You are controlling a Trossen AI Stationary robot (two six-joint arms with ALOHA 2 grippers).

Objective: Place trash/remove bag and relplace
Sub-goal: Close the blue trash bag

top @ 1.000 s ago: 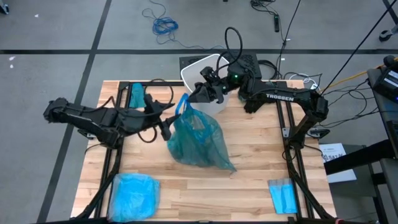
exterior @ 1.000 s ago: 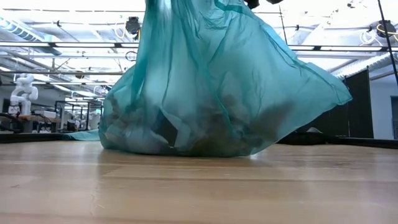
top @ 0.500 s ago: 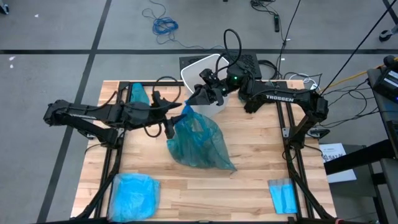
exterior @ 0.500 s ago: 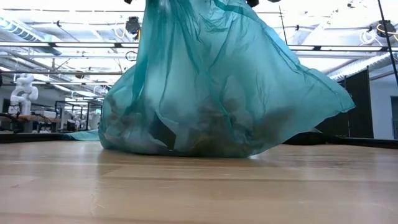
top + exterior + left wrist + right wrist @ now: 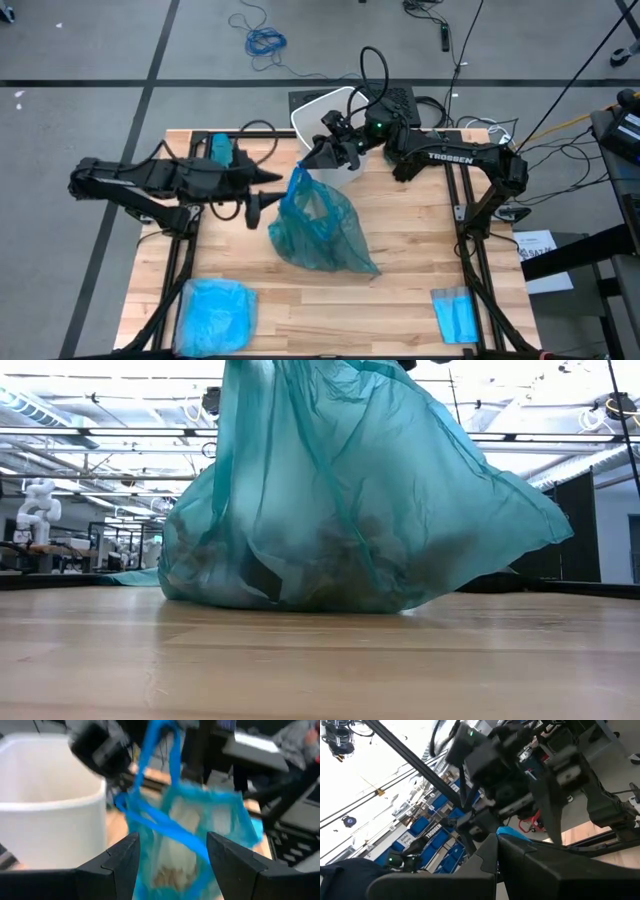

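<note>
The right pincer [image 5: 307,163] pinches the bag's [image 5: 318,225] top near the tabletop's [image 5: 420,250] far edge, while the left pincer [image 5: 262,190] gapes beside it.

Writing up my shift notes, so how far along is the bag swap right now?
Done: the trash is inside the bag, which sits on the table, out of the white bin. In hand: the right hand, shut, pinches the bag's top; the left hand is open beside it. Left: lining the bin with a fresh bag.
</note>
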